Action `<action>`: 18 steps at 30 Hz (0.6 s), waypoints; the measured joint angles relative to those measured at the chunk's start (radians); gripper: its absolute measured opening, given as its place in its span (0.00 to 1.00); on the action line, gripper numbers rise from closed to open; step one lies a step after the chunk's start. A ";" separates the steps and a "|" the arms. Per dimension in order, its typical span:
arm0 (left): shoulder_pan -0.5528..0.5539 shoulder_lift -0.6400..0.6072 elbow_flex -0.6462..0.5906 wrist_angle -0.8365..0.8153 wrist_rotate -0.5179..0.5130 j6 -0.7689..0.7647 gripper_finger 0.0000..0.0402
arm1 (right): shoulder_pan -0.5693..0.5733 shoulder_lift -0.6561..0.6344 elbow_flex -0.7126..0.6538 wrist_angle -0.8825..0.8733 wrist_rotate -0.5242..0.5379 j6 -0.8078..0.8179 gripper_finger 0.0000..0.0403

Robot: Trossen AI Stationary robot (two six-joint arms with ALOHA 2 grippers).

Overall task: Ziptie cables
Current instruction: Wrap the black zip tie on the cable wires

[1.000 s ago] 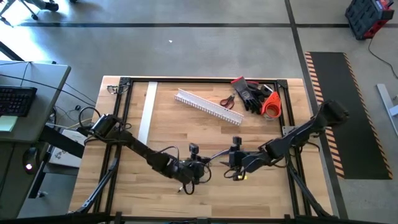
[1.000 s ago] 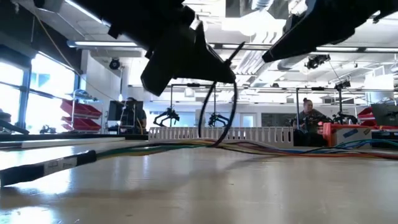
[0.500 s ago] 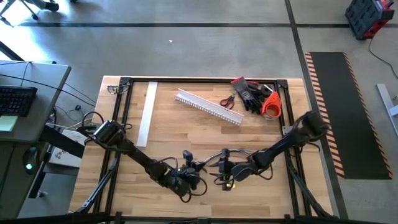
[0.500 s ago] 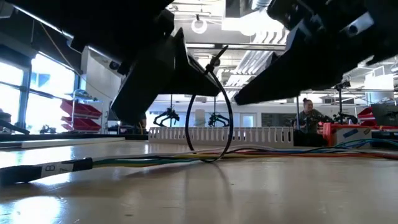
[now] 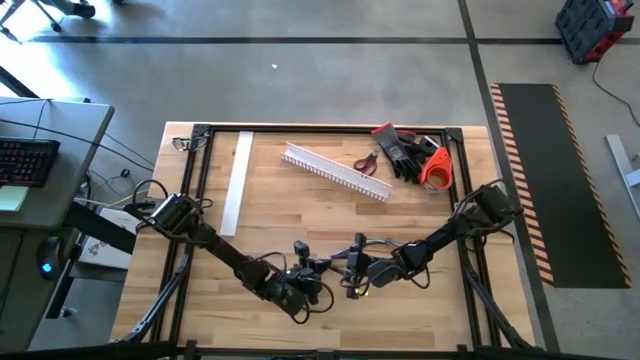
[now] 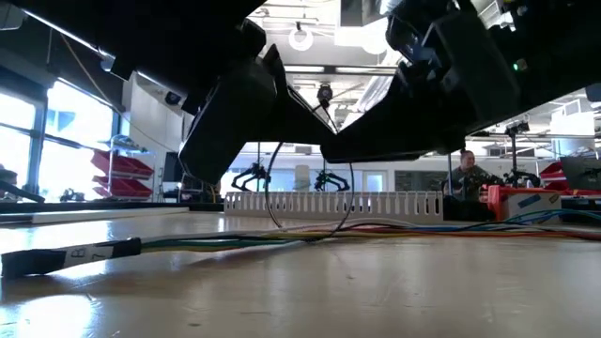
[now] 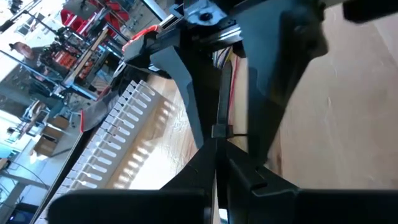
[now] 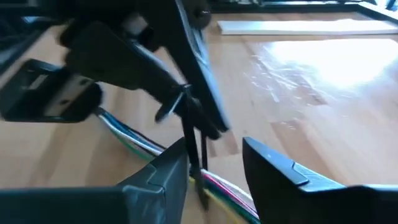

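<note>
My zip tie (image 6: 310, 192) is looped around the cables (image 6: 394, 228) but slack. Above them, left gripper (image 5: 310, 275) pinches its head; right gripper (image 5: 350, 278), jaws half-apart, straddles the tail ungripped. Cinching remains.

Even, bright overhead light in the high view, with soft shadows under the arms. In the low view, windows at the left and ceiling lamps backlight the arms into black silhouettes, and the table (image 6: 282, 291) shows pale glare. Both wrist views are blurred, with glare in the right wrist view's upper right
</note>
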 joint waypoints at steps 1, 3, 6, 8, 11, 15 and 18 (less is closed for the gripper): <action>0.000 0.000 0.000 0.002 0.000 -0.002 0.00 | 0.000 0.000 0.000 -0.004 0.005 -0.005 0.30; 0.002 0.000 0.000 0.005 0.001 -0.008 0.00 | 0.000 0.000 0.000 -0.005 0.012 -0.011 0.23; 0.003 0.000 0.000 0.005 -0.004 -0.016 0.01 | 0.001 0.000 0.000 -0.009 0.018 -0.012 0.09; 0.003 -0.002 0.000 -0.014 -0.008 -0.011 0.03 | 0.001 0.000 0.000 -0.019 0.019 -0.014 0.03; 0.003 -0.005 0.000 -0.023 -0.005 0.011 0.10 | 0.001 -0.001 0.000 -0.030 0.031 0.009 0.02; 0.017 -0.039 0.000 -0.058 0.072 0.009 0.22 | 0.003 -0.001 0.000 -0.040 0.034 0.029 0.00; 0.031 -0.075 0.000 -0.116 0.135 -0.014 0.30 | 0.010 -0.001 0.000 -0.052 0.052 0.042 0.00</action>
